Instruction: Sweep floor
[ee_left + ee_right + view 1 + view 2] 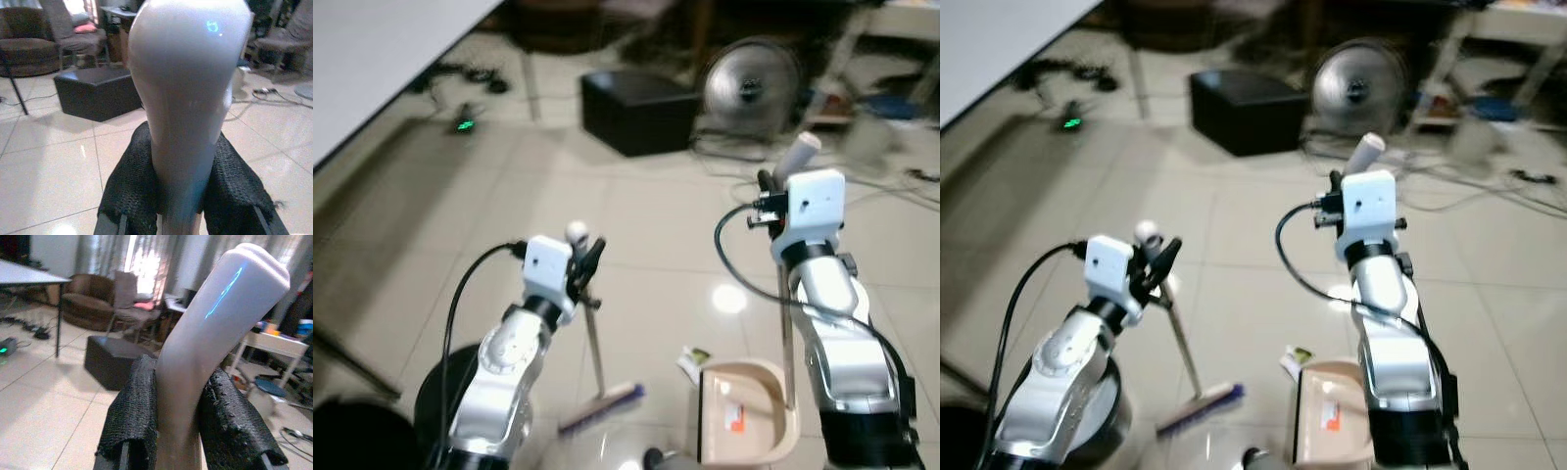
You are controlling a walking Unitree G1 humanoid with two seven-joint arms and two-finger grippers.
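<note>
Head views: left gripper (584, 257) w/ jaws clamped on broom (597, 364) handle top; bristle head on floor (646, 206) beside dustpan (746, 411). Right gripper (773, 186) grips dustpan's upright handle.
L wrist: pads (129, 183) squeeze white grip.
R wrist: same, angled grip; black box (110, 360) behind.

Dustpan (744, 411) was cut by the bottom edge, its handle's lower run partly behind the right arm. Small wrapper (693, 360) beside it was too blurred to identify. Background clutter by the fan (751, 83) was smeared. Broom handle (183, 98) ran out of the left wrist view's bottom edge.
</note>
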